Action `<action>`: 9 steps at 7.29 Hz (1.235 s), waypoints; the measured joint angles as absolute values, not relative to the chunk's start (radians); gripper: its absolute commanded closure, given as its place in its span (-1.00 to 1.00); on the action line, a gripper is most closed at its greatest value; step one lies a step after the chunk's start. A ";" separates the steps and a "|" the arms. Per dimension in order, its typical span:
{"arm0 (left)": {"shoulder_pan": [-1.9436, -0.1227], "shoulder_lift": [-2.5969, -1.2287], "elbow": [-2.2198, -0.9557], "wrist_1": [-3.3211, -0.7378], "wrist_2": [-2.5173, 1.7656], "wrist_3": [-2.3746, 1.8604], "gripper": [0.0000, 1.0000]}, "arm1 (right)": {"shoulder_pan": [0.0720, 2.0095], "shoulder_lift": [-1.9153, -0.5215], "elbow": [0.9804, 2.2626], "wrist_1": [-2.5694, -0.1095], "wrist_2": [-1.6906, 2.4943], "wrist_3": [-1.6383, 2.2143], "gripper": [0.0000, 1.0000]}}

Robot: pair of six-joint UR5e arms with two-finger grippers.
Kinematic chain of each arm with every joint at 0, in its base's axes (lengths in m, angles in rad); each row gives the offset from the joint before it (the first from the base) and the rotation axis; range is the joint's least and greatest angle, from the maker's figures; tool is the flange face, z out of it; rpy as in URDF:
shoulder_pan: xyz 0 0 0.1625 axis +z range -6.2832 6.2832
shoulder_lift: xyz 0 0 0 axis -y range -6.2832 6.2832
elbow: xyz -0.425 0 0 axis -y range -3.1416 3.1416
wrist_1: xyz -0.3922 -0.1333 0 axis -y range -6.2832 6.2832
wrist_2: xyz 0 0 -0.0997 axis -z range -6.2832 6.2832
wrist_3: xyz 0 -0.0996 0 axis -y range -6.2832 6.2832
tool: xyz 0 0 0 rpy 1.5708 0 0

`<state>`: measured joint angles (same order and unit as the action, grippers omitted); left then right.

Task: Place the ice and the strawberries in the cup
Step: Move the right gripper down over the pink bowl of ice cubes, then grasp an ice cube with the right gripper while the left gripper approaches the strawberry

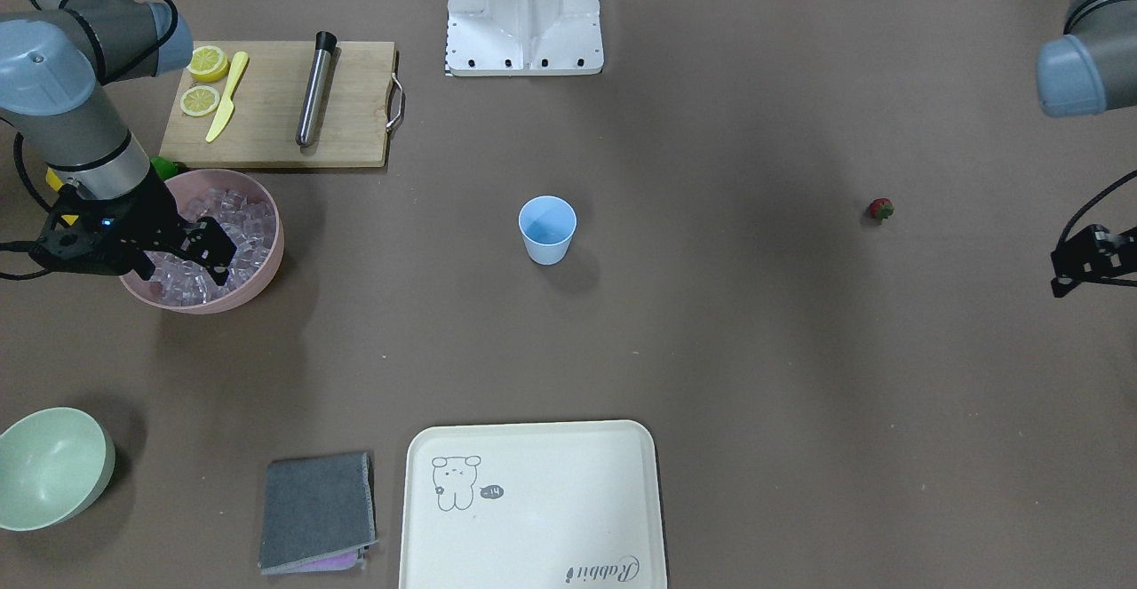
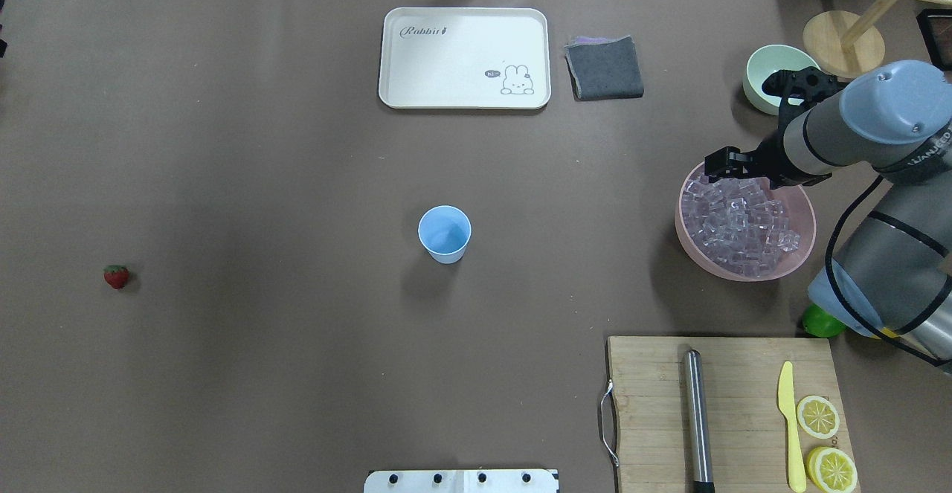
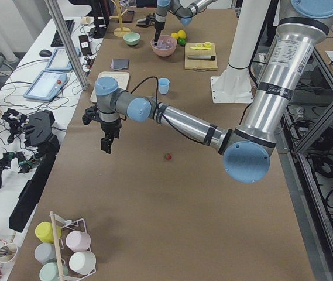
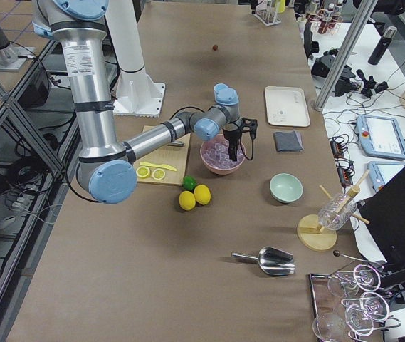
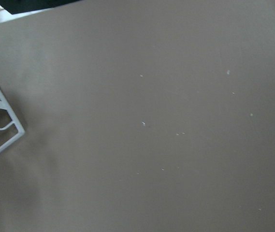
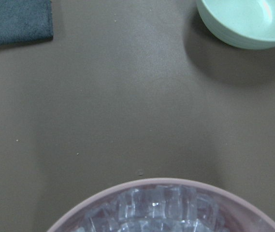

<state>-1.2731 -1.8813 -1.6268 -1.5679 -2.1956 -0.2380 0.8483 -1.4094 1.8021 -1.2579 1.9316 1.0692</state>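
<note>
The right hand [image 1: 218, 253] hangs over the ice [image 1: 250, 218].

Right gripper [image 2: 727, 163] above ice [image 2: 744, 229] — perhaps touching.

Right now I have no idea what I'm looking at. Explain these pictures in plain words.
Two robot arms work at a brown table. Four fixed cameras look on: one facing the robot, one over its shoulders, one at each table end. Two more sit on the wrists. The right gripper hangs over a pink bowl of ice; the left gripper hangs over bare table. Neither visibly holds anything. A blue cup stands empty mid-table, a strawberry lies off toward the left arm's side. Also there: a board with lemon slices, a tray, a cloth, a green bowl.
</note>
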 measured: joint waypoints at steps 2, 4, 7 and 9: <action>-1.204 -1.845 -1.628 -1.577 -2.229 -0.230 -0.95 | 0.847 -1.406 1.801 -1.258 1.926 1.069 -0.96; -1.145 -1.822 -1.624 -1.582 -2.229 -0.229 -0.94 | 0.838 -1.406 1.789 -1.258 1.926 1.066 -0.91; -1.090 -1.781 -1.636 -1.585 -2.236 -0.236 -0.93 | 0.816 -1.401 1.776 -1.259 1.901 1.066 -0.57; -1.035 -1.740 -1.637 -1.599 -2.265 -0.238 -0.84 | 0.802 -1.395 1.765 -1.260 1.881 1.065 0.43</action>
